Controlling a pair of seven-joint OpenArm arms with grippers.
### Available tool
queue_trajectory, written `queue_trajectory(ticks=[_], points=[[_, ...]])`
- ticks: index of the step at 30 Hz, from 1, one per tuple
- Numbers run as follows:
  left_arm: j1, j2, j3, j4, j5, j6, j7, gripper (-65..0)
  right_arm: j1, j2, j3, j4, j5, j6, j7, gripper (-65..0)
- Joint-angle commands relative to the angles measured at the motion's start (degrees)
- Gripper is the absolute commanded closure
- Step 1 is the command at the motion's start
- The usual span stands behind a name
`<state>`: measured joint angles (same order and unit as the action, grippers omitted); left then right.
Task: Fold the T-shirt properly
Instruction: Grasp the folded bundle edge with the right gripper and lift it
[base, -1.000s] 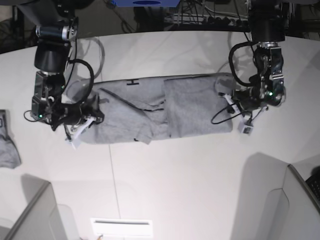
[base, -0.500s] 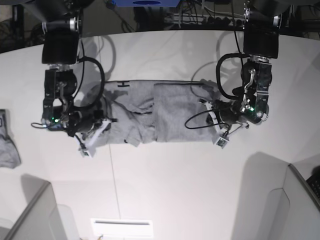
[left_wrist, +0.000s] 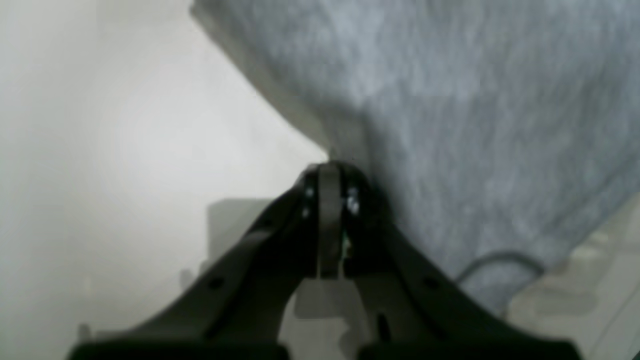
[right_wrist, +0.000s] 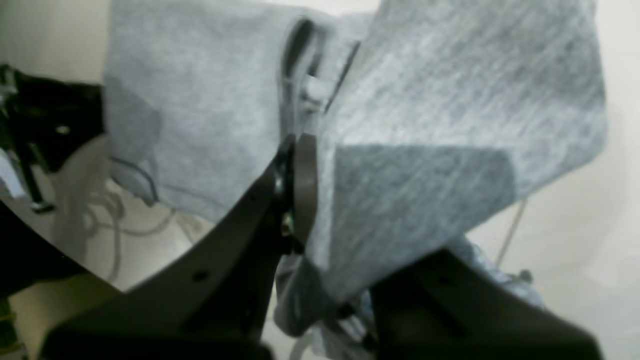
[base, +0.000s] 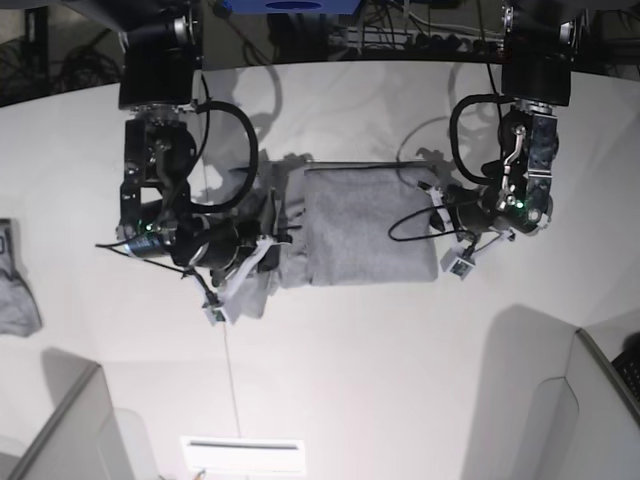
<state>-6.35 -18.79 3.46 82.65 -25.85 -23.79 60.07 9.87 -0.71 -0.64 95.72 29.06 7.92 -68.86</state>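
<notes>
The heather-grey T-shirt (base: 365, 235) lies folded in a short band in the middle of the white table (base: 340, 360). Its left end is bunched and lifted. My right gripper (base: 258, 250), on the left of the base view, is shut on that left end. In the right wrist view the gripper (right_wrist: 297, 150) pinches the T-shirt (right_wrist: 425, 125), and cloth drapes over one finger. My left gripper (base: 443, 222) is at the T-shirt's right edge. In the left wrist view it (left_wrist: 330, 172) is shut on the edge of the T-shirt (left_wrist: 475, 125).
A small grey cloth bundle (base: 15, 300) lies at the table's left edge. A white label (base: 243, 455) is at the front edge. Grey panels stand at the front left (base: 70, 430) and front right (base: 580, 410). Cables run behind the table (base: 420, 40).
My right gripper has carried the T-shirt's left end to the right, toward the middle. The T-shirt's band has become much shorter. My left gripper moved inward, then stayed at the right edge.
</notes>
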Motion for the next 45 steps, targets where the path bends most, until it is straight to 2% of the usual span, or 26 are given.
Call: queue_trajectory(ticks=[1,8,12,15,18,22,27,31,39,45], points=[[-0.7,-1.0,-0.3,1.2,-0.6,0.0,-0.7,0.0,1.3,-0.5,0.1,1.8,0.8,0.1,0.3,0.0],[1.9,-2.8,0.2,1.2,-0.5,-0.1,-0.9,0.0,1.0,-3.8,-0.2,2.4,0.8,0.1,-0.4,0.0],[2.8,-2.9,-0.3,2.2,-0.5,-0.1,-0.8,0.0,1.3,-4.6,-4.0,4.5,0.9,0.1,-0.3,0.0],[3.1,-3.0,-0.3,3.6,-0.4,-0.1,-0.8,0.0,1.3,-5.8,-6.4,4.8,0.8,-2.8,-0.1,0.0],[3.1,-3.0,-0.3,3.8,-0.4,-0.1,-0.8,0.0,1.3,-6.0,-10.1,4.7,1.1,-5.9,2.8,0.0],[3.1,-3.0,-0.1,3.7,-0.7,-0.1,-0.8,0.0,1.1,-6.0,-14.3,4.2,1.1,-6.4,5.1,0.0],[4.2,-3.0,-0.3,4.8,-0.5,-0.1,-0.8,0.0,1.2,-6.1,-17.7,2.8,1.1,-8.3,5.1,0.0],[6.1,-3.0,-0.3,6.4,-0.5,-0.1,-0.7,0.0,1.3,-6.3,-20.2,1.8,1.1,-8.6,7.7,0.0],[7.6,-3.0,-0.3,7.0,-0.5,-0.1,-0.7,0.0,5.1,-7.0,-20.7,-9.5,1.1,-8.6,14.3,0.0],[8.8,-3.1,-0.4,7.0,-0.5,-0.1,-0.7,0.0,6.6,-7.3,-20.7,-10.6,2.8,-8.6,14.8,0.0]])
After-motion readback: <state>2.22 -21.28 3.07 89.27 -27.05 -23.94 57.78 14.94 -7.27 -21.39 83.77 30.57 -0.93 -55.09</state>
